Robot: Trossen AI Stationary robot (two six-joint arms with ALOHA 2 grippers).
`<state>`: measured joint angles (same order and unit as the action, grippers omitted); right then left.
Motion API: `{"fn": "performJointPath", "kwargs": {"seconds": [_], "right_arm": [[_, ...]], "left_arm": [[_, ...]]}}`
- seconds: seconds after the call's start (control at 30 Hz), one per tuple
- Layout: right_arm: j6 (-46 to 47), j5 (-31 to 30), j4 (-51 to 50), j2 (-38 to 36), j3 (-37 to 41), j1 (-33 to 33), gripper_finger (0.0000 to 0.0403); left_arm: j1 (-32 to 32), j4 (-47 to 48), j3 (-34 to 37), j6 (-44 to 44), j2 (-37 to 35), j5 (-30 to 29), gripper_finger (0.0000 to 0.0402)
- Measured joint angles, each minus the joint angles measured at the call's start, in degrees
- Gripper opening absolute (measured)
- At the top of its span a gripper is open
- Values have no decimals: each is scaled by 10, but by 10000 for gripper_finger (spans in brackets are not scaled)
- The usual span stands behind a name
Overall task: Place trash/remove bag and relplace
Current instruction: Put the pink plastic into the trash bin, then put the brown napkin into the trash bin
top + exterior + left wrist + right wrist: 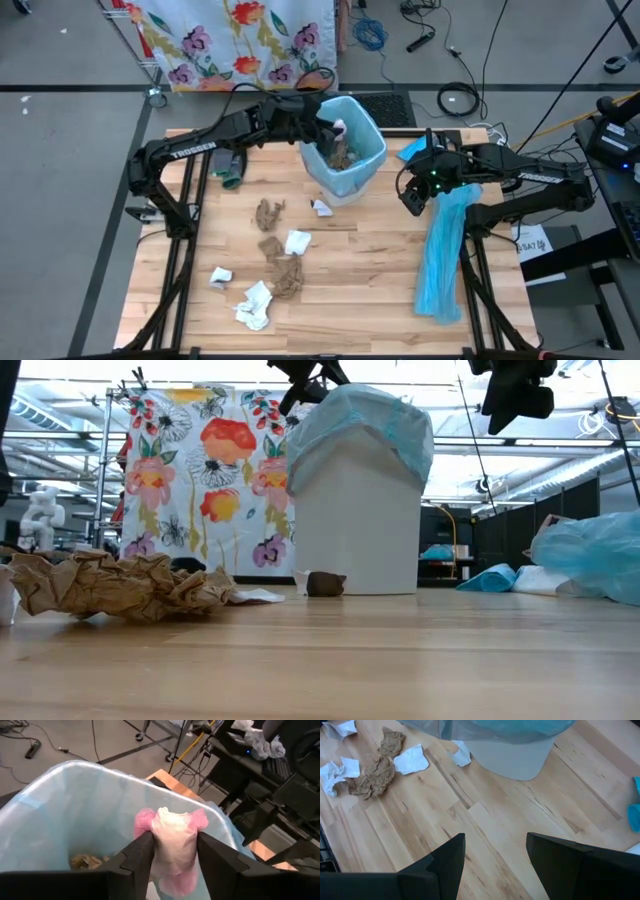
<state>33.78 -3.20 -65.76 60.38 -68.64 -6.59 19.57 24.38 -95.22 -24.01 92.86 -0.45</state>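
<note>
Several wads of trash are seen on the tabletop [400, 300], and one more is held over the bin [345, 150]. The left end effector [170, 855] is placed above the open bin near the far edge of the tabletop, and its two fingers are pressed on a pink and white wad [172, 837]. The bin is lined with a pale blue bag [75, 805], and some brown paper is already seen at the bottom. The right end effector [495, 855] is held over bare wood near the right edge, with its fingers wide apart and nothing between them. A long blue plastic strip [442, 250] is laid near the right edge below it. Brown paper wads [268, 213] and white tissue wads [254, 305] are spread between the middle and the near left corner, and one small white scrap [322, 207] is left just beside the foot of the bin. The wad is judged to be ready for dropping. It could be dropped badly if the fingers are opened while it hangs near the rim, because it could bounce off and fall on the tabletop. The soft tissue could also stick to a finger. The bag could be pulled loose if the rim is bumped.
</note>
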Motion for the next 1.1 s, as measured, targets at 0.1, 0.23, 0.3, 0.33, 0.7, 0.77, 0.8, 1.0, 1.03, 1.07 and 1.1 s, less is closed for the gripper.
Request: {"fn": "performJointPath", "kwargs": {"seconds": [0.1, 0.23, 0.3, 0.33, 0.7, 0.77, 0.8, 1.0, 1.03, 1.07, 1.1], "right_arm": [[-2, 0, 0, 0, 0, 0, 203], [-9, 0, 0, 0, 0, 0, 203], [-15, 0, 0, 0, 0, 0, 203], [-16, 0, 0, 0, 0, 0, 203], [-30, 0, 0, 0, 0, 0, 203], [-31, 0, 0, 0, 0, 0, 203], [-33, 0, 0, 0, 0, 0, 203], [-44, 0, 0, 0, 0, 0, 203], [-44, 0, 0, 0, 0, 0, 203], [-44, 0, 0, 0, 0, 0, 203], [-44, 0, 0, 0, 0, 0, 203]], "left_arm": [[0, 0, 0, 3, 0, 0, 179], [0, 0, 0, 3, 0, -18, 213], [0, 0, 0, 4, 0, -22, 225], [0, 1, 0, 8, 0, -23, 228], [-1, 56, 1, -25, -24, 14, 233], [-3, 86, 1, -27, -45, -9, 233], [-4, 111, 1, -28, -57, -25, 233], [-46, 306, 0, -70, -93, -161, 233], [-56, 338, 0, -86, -93, -175, 233], [-66, 361, 4, -100, -94, -186, 233], [-76, 378, 14, -115, -95, -191, 233]]}}
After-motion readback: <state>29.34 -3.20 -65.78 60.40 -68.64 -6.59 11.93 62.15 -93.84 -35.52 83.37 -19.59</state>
